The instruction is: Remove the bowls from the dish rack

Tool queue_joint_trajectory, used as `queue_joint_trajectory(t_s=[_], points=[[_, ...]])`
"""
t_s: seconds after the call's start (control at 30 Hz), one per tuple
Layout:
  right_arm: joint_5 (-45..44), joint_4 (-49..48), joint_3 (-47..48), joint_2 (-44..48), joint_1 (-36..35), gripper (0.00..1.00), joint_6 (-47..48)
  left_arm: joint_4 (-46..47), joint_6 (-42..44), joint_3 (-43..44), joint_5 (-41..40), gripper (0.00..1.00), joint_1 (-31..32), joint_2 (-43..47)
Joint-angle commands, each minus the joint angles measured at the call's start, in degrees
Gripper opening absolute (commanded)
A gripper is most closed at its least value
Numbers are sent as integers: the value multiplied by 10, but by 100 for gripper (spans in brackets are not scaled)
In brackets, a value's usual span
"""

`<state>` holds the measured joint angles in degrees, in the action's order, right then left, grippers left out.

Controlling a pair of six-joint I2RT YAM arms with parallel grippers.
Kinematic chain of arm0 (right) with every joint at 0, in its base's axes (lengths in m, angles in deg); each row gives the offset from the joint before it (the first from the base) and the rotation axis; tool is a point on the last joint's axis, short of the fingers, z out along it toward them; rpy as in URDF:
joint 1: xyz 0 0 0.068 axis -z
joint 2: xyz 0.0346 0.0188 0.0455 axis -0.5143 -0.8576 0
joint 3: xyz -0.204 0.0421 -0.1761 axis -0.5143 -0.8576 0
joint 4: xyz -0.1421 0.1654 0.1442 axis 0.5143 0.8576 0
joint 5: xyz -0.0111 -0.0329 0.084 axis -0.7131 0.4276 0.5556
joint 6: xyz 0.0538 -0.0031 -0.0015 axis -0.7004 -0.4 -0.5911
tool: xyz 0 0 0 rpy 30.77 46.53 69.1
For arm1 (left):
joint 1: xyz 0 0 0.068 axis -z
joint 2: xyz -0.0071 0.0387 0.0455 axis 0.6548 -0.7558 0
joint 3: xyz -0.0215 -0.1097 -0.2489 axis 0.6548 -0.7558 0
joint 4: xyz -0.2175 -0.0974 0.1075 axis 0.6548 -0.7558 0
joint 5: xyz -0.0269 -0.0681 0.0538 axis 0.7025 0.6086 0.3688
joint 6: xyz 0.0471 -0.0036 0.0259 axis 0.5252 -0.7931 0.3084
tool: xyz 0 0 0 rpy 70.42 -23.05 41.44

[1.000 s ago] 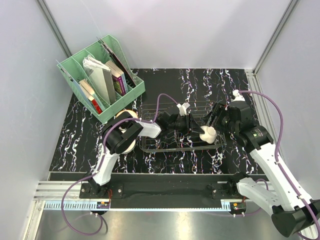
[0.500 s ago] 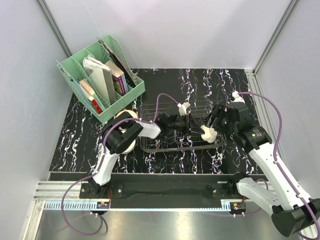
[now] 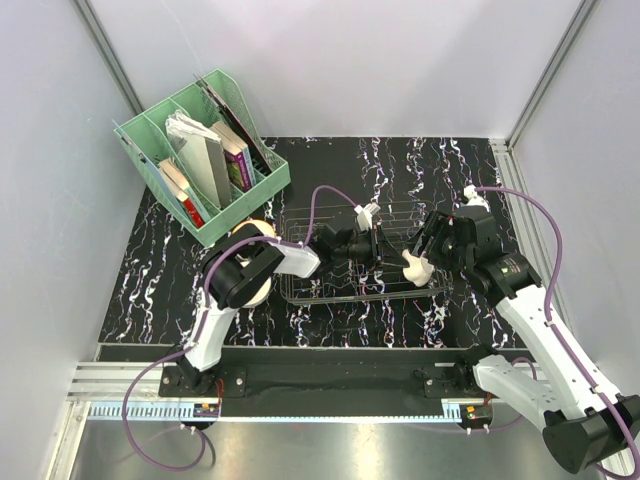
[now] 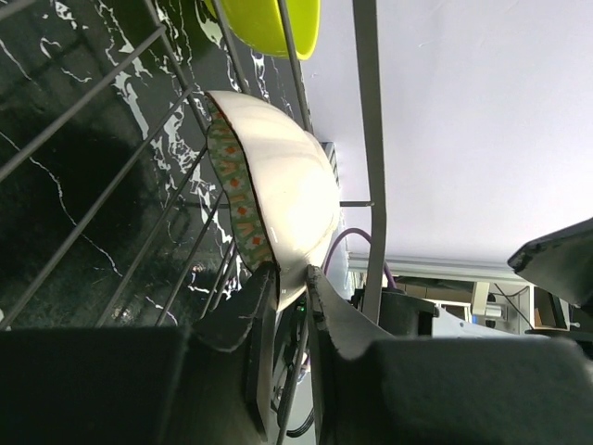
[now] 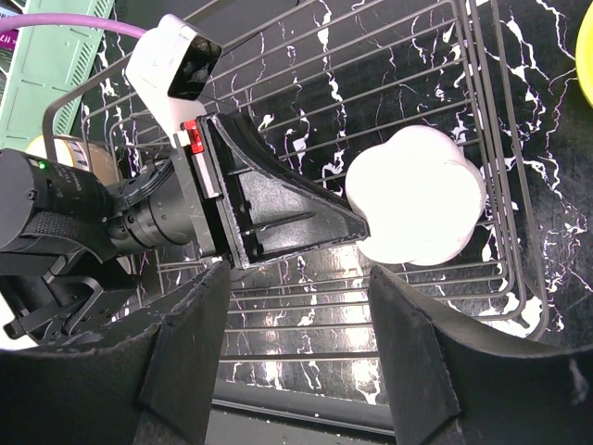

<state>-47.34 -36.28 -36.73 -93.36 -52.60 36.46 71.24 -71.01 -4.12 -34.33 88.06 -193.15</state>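
The patterned white bowl [image 4: 278,185] stands on edge at the right end of the dish rack [image 4: 366,111], its rim facing the left hand [image 4: 289,278], which pinches that rim; the right hand [image 5: 298,278] hovers spread just above, holding nothing, so the left likely lifts

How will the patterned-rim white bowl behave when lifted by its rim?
Probably stiff and glossy, so the white bowl may slip from the left gripper, pinching only its rim. Standing on edge between dish rack wires, it could snag.

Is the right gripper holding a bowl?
No, the right gripper stands open over the dish rack, its fingers wide apart with nothing gripped.
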Motion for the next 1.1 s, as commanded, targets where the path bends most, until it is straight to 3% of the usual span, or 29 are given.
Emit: queue_joint_trajectory(t_s=[0.0,0.4,0.63,0.9,1.07], points=[[-23,-9,-2,0,-3,69,-4,34,7,-3,8,0,-4,31],[-35,-6,0,-1,-3,69,-7,-6,37,-1,0,0,-5,54],[-39,-5,-1,-5,-3,69,-7,-148,104,51,-7,0,0,62],[-52,-2,-3,1,-2,70,-7,-123,105,39,-17,0,3,78],[-58,2,-6,1,-3,70,-14,-158,134,43,-28,0,4,100]])
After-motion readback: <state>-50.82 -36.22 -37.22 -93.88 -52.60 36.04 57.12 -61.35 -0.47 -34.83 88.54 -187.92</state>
